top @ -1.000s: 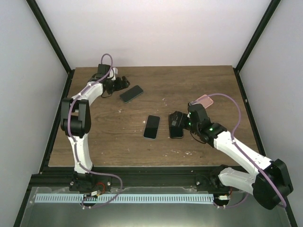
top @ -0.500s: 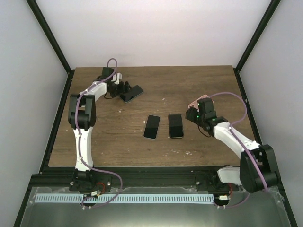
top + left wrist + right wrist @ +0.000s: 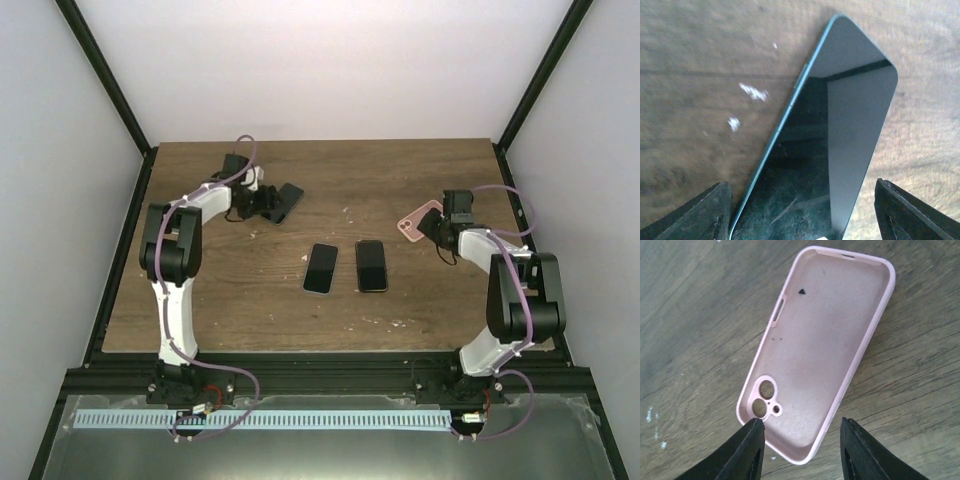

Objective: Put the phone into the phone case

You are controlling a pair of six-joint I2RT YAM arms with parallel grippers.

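Observation:
A dark phone (image 3: 835,140) with a teal edge lies screen up at the back left of the table (image 3: 420,170); from above this phone (image 3: 289,197) is partly covered by my left gripper (image 3: 266,203). That left gripper (image 3: 802,222) is open, one finger on either side of the phone's near end, with a gap on the right. An empty pink phone case (image 3: 822,345) lies inside up at the right, seen from above as the case (image 3: 414,222). My right gripper (image 3: 801,452) stands open around the case's camera-hole end; it shows in the top view as well (image 3: 436,228).
Two more dark phones lie side by side mid-table, one on the left (image 3: 320,268) and one on the right (image 3: 371,265). The black frame posts and white walls close in the table on both sides and at the back.
My left gripper has come down over the teal-edged phone and narrowed a little. My right arm has swung from the middle phone out to the pink case, its jaws narrowing.

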